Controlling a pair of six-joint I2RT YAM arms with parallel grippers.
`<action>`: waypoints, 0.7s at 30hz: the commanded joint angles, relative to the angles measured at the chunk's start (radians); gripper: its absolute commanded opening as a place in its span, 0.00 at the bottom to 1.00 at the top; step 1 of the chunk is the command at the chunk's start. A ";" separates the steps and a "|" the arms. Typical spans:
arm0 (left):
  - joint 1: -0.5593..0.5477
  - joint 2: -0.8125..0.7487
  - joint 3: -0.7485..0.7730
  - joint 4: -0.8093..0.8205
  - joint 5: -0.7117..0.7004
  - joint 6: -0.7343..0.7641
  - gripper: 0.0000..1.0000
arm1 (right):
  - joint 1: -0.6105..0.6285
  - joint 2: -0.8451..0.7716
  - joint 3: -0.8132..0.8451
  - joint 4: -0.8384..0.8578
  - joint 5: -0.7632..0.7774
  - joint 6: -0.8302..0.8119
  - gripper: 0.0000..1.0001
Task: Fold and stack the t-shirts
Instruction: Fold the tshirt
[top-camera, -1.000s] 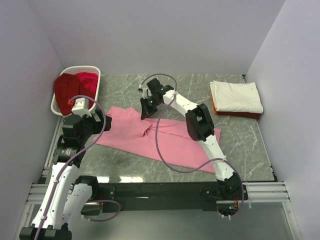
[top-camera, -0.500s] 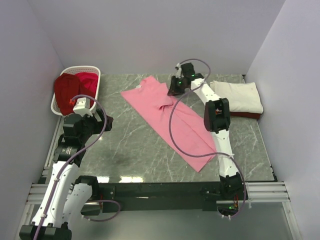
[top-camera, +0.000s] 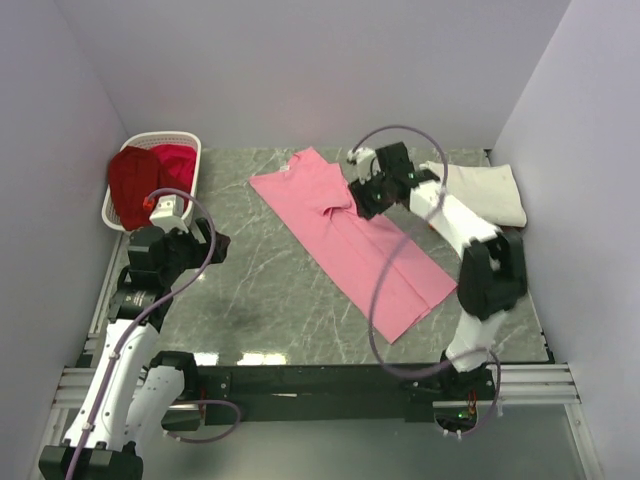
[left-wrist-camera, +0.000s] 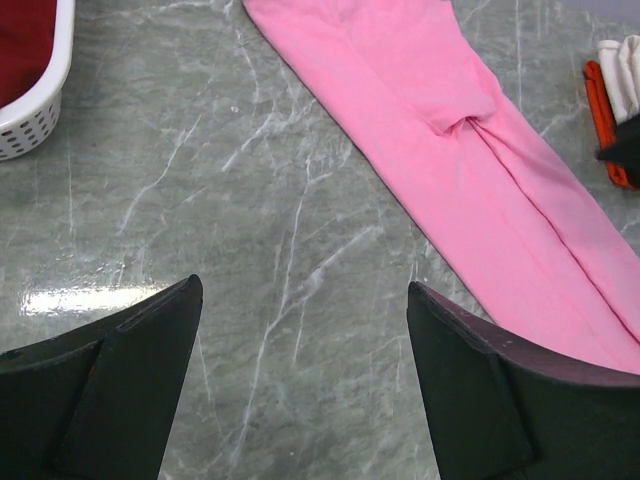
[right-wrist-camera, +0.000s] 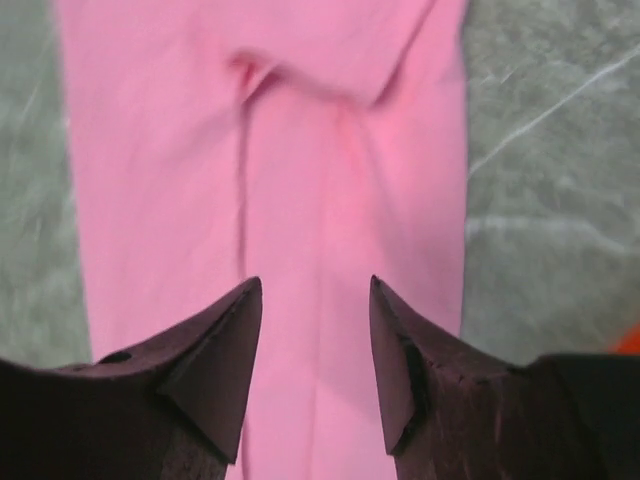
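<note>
I am reading the top view from the left. At ten o'clock the white slatted basket (top-camera: 196, 160) is holding a dark red shirt (top-camera: 128, 185), which is spilling over its left rim, and a crimson shirt (top-camera: 172, 160). Just below it my left gripper (left-wrist-camera: 305, 390) is hanging over bare marble tabletop (top-camera: 260, 290) with its fingers spread wide and nothing between them.

The pink shirt (top-camera: 340, 235) is lying flat as a long band from twelve o'clock down toward five o'clock, with a small pucker near its middle. My right gripper (right-wrist-camera: 315, 350) is sitting over that band just to the right of the pucker. Its jaws are parted and pink cloth is showing in the gap; I cannot tell whether the tips are touching it.

At two o'clock the cream-white shirt (top-camera: 490, 190) is resting folded on an orange-red one (left-wrist-camera: 600, 110).

I am worrying about three things:
- Folding over the pucker could lock in a crooked crease.
- A shallow pinch may lift only the top layer and open the band.
- The right arm's cable is looping across the cloth and could drag it.
</note>
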 joint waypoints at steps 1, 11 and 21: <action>0.004 -0.036 -0.002 0.046 0.027 0.003 0.89 | 0.133 -0.257 -0.255 0.107 0.104 -0.272 0.56; 0.004 -0.073 -0.007 0.045 0.025 0.003 0.89 | 0.512 -0.416 -0.661 0.129 0.319 -0.235 0.59; 0.004 -0.062 -0.005 0.048 0.027 0.006 0.88 | 0.626 -0.314 -0.710 0.111 0.366 -0.129 0.51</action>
